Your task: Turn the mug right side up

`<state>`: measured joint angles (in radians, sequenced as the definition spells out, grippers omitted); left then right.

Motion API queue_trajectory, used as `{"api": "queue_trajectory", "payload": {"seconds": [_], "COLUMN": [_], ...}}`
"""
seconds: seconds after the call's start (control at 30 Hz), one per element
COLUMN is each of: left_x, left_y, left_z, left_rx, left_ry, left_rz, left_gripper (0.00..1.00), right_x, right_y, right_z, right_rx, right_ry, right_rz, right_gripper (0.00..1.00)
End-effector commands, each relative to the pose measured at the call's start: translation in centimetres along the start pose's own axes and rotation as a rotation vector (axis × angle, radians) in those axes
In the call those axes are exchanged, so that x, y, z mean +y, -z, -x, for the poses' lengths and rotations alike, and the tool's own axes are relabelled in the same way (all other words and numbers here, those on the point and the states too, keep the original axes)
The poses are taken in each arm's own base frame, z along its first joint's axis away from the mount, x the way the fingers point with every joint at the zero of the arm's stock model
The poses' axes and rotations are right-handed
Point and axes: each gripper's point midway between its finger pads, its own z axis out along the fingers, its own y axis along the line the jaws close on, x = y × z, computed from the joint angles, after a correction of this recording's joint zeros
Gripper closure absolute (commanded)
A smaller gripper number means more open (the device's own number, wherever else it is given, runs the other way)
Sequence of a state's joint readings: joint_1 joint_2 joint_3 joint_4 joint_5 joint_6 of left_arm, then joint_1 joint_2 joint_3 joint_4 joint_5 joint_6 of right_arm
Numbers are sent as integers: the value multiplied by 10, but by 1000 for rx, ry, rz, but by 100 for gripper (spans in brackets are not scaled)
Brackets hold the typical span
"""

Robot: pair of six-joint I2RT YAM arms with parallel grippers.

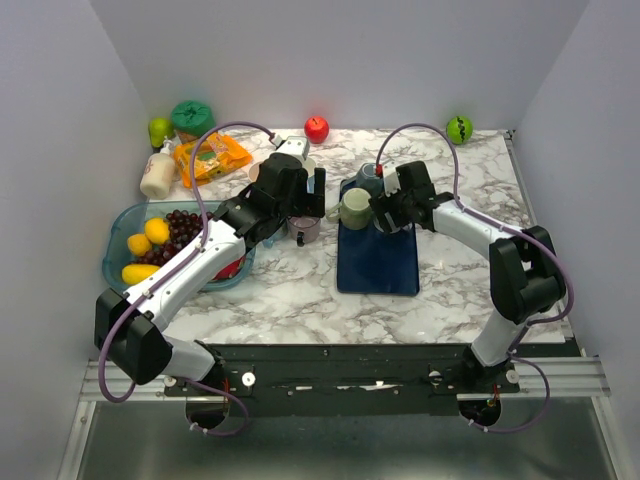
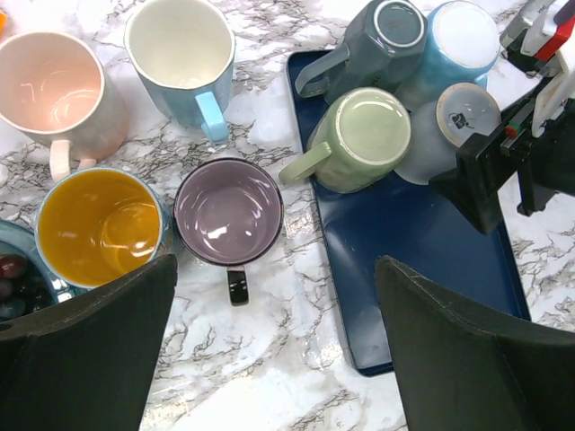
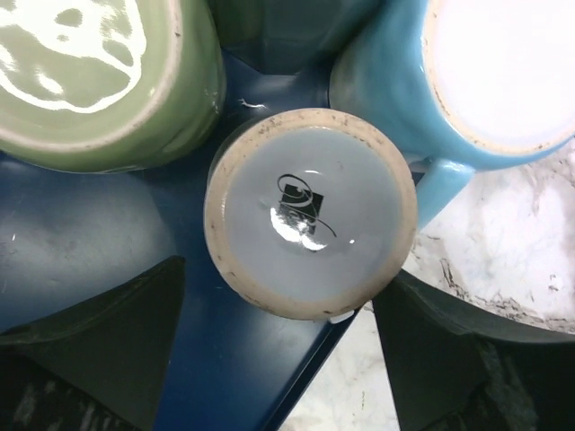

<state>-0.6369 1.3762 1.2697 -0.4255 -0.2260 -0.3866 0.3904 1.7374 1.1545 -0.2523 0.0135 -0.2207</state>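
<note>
The right tool (image 3: 280, 277) is hanging wide open over the pale mug (image 3: 310, 211). That mug is sitting upside down on the navy tray (image 3: 90, 233) at the centre of the right wrist view, its base with a small dark logo facing up. The tool's two dark fingers (image 3: 117, 350) are showing only as blurred wedges in the lower corners, one on each side of the mug. Whether the one at lower right is touching the mug is hard to tell. The broad base is hiding the mug's walls and handle.

The green mug (image 3: 90, 81) is being cut off at the upper left and the blue mug (image 3: 485, 72) at the upper right. Both are inverted and crowding the pale one. The grey mug (image 3: 287, 31) is barely showing at the top edge.

In the left wrist view, the left tool (image 2: 276, 269) is standing open with nothing between its fingers, above the purple mug (image 2: 229, 211), which is sitting upright on the marble desk (image 2: 269, 377). Its left finger is covering part of the yellow-lined mug (image 2: 99, 224), and the frame's left edge is clipping the pink mug (image 2: 49, 94). The light blue mug (image 2: 180, 54) is standing upright at the top. Dark grapes in the teal bowl are partly visible at the lower left edge.

In the overhead view, both wrists are covering most of the cluster of mugs.
</note>
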Motion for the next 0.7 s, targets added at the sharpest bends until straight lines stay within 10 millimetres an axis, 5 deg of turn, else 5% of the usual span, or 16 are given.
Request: {"api": "queue_trajectory", "payload": {"seconds": [0.0,0.37,0.67], "left_x": [-7,-9,-10], "left_y": [10,9,9], "left_z": [15,13,13], "left_rx": [-35,-31,-34], "left_ry": [-8,-1,8], "left_rz": [-39,-54,-60], "left_gripper": [1,1,1], "right_x": [13,21,15], "right_y": [-7,-3,-9], "right_z": [7,-13,-24], "right_rx": [-41,40,93], "right_ry": [12,-57,-91], "right_rz": [84,103,59], "right_gripper": [14,38,44]}}
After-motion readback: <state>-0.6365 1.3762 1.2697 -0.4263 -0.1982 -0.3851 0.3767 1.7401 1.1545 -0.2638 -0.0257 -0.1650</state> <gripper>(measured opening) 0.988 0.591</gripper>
